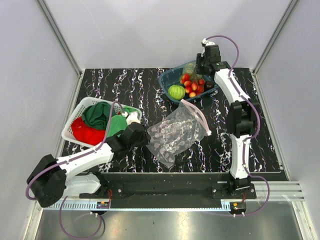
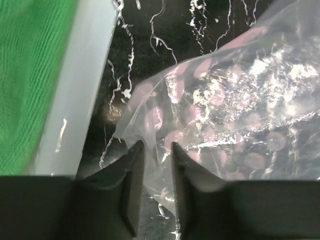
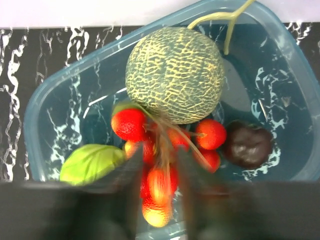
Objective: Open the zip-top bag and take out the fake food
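Observation:
The clear zip-top bag [image 1: 177,132] lies crumpled at the table's middle, its pink zip edge toward the right. In the left wrist view the bag [image 2: 235,100] shows pink spots, and one corner runs between my left gripper's narrow-set jaws. The left gripper [image 1: 146,137] [image 2: 156,147] is partly open around that corner. My right gripper [image 1: 201,66] [image 3: 157,170] hovers open over the blue bin [image 1: 167,77] [image 3: 50,110], blurred. Below it lie a netted melon [image 3: 174,75], red berries [image 3: 130,124] [image 1: 192,85], a green fruit [image 1: 176,92] [image 3: 90,162] and a dark fruit [image 3: 247,145].
A white basket [image 1: 80,112] [image 2: 80,90] with green cloth [image 1: 100,115] [image 2: 30,75] and red cloth [image 1: 85,132] stands at the left, close beside the left gripper. Grey walls enclose the black marbled table [image 1: 125,85].

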### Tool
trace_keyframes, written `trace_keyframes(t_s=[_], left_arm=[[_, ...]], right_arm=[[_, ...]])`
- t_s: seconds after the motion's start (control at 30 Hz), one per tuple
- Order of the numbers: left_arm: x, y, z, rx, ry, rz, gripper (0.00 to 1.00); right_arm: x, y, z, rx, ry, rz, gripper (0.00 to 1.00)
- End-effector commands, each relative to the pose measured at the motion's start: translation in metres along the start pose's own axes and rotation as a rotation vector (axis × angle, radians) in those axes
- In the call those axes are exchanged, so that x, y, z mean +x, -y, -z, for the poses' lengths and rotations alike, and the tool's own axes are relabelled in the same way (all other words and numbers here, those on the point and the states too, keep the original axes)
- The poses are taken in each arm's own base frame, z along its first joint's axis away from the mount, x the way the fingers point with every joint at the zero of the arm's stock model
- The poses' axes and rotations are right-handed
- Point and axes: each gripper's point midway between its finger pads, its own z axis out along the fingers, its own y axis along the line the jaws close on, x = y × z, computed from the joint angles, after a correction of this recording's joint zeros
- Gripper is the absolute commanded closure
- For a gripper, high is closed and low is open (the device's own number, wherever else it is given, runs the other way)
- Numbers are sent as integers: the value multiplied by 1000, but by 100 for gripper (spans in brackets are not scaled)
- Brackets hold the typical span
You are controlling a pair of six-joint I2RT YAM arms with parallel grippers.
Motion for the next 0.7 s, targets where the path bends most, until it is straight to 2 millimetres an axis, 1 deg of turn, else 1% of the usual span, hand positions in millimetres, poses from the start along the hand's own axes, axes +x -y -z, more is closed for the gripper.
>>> trace_keyframes(t_s=[0.0,0.03,0.07,0.1,0.13,0.17,0.2,0.23,0.27,0.3,0.33,0.37,0.4,0.43,0.47,0.5,0.53,0.57,0.6,0.63,0.67], left_arm=[[-22,18,8,35,25,-100,45],[-26,17,12,28,31,-114,41],[-33,21,19,42,51,-117,38],[-37,24,25,54,62,-128,35],[-43,25,31,52,70,-140,33],[-50,29,40,71,92,-138,31],[-52,34,46,88,98,-145,21],[-57,39,54,107,103,-153,10],[-60,45,62,132,111,-155,5],[-60,47,67,140,108,-159,2],[-65,55,77,182,120,-154,1],[-65,60,83,208,121,-156,1],[-66,66,88,242,123,-149,1],[-69,71,96,274,138,-136,1],[-70,75,101,302,145,-133,1],[-72,80,109,336,159,-117,1],[-73,82,112,352,165,-109,1],[-73,86,117,378,170,-103,1],[-75,90,124,415,187,-78,1],[-75,93,128,438,194,-69,1],[-72,98,132,470,196,-70,1]], right_arm=[[-34,-13,17,-51,56,-37,46],[-34,-9,24,-27,30,-45,33],[-32,-7,26,-6,13,-62,26],[-36,-3,33,23,10,-73,20],[-33,-3,42,37,-19,-82,14],[-36,-2,53,50,-22,-111,1],[-34,-1,60,59,-40,-126,0],[-22,1,71,83,-96,-142,0],[-25,0,87,90,-95,-168,0],[-7,-2,91,94,-148,-171,0],[4,-1,99,104,-183,-180,0],[-1,-9,122,87,-166,-201,0],[31,-10,125,93,-244,-200,0],[40,-19,133,88,-247,-190,0],[33,-31,162,63,-198,-195,0],[66,-34,163,54,-252,-182,0],[62,-55,195,-28,-213,-186,0],[72,-63,206,-72,-221,-190,0],[103,-66,208,-109,-257,-194,0],[99,-82,240,-211,-203,-205,0],[108,-85,250,-247,-193,-205,0]])
